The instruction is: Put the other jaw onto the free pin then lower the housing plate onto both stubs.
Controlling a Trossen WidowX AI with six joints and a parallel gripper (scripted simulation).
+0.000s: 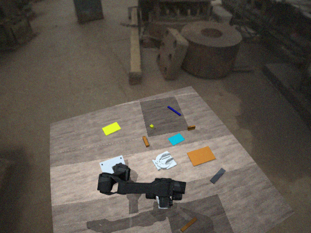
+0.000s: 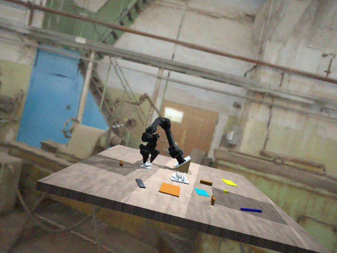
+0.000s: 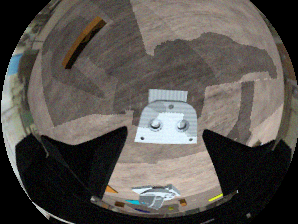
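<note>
My gripper (image 2: 148, 162) (image 3: 166, 132) (image 1: 159, 204) is open and empty, fingers pointing down. It stands low over a light grey plate (image 3: 166, 120), with one fingertip out to each side of it in the wrist view. The plate has two round bosses or holes, small holes near its edges and a ridged strip at its far side. The arm mostly hides it in the top view. The white base (image 1: 173, 163) (image 2: 185, 181) (image 3: 156, 192) with light grey curved parts on it stands apart, nearer the table's middle. Which jaw is seated and whether teeth mesh cannot be told.
An orange plate (image 1: 201, 156) (image 2: 169, 190) and a dark grey strip (image 1: 217, 175) (image 2: 140, 183) lie near the base. A brown bar (image 1: 189, 224) (image 3: 84, 41) lies beyond the gripper. Cyan (image 1: 176, 139) and yellow (image 1: 111, 128) sheets and a blue rod (image 1: 174, 110) lie farther off.
</note>
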